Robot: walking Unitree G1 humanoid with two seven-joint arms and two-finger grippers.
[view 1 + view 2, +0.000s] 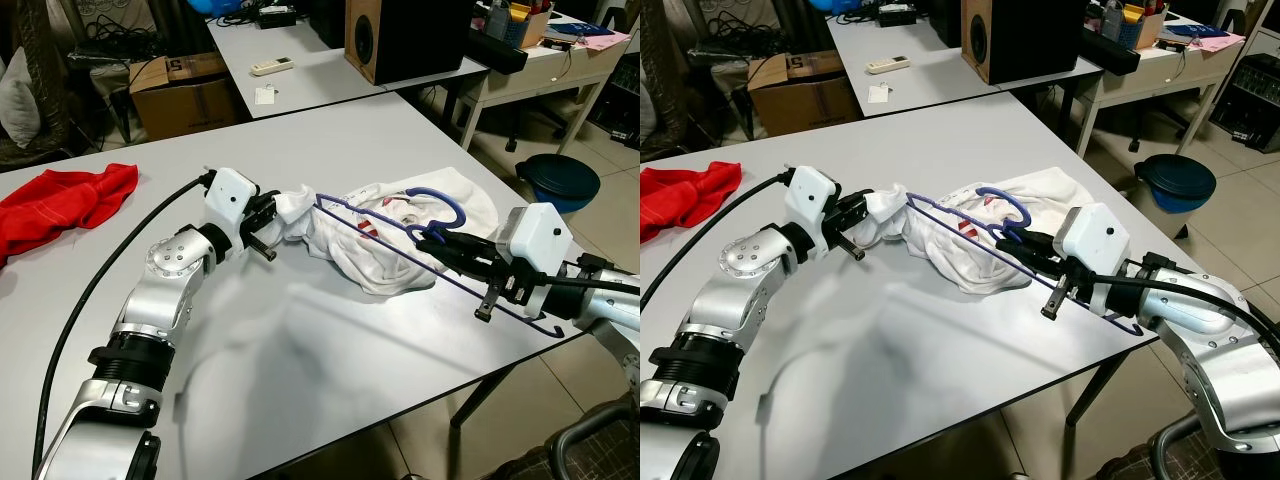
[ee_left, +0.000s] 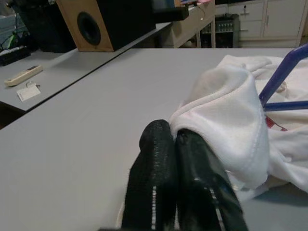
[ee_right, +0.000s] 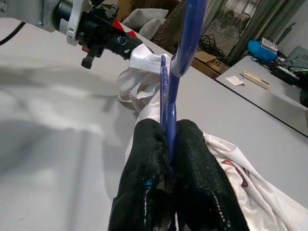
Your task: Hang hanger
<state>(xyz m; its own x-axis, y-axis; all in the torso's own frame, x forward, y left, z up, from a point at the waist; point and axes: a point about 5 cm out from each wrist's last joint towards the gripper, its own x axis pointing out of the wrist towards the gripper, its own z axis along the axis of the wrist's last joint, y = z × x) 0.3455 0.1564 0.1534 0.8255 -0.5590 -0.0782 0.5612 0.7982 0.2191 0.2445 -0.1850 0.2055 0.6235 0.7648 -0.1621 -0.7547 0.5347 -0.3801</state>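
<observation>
A white garment (image 1: 400,235) lies crumpled on the grey table (image 1: 300,350). A blue wire hanger (image 1: 440,205) rests across it, one shoulder end pushed into the cloth at the left. My right gripper (image 1: 437,240) is shut on the hanger just under its hook; in the right wrist view the blue wire (image 3: 169,106) runs up between the black fingers (image 3: 144,163). My left gripper (image 1: 272,218) is shut on a fold of the white garment (image 2: 231,115) beside the hanger's left end (image 2: 284,77).
A red cloth (image 1: 60,205) lies at the table's far left. Behind stand a second table (image 1: 300,80) with a remote and a wooden speaker (image 1: 375,35), a cardboard box (image 1: 185,90) and a blue bin (image 1: 557,180) on the floor at right.
</observation>
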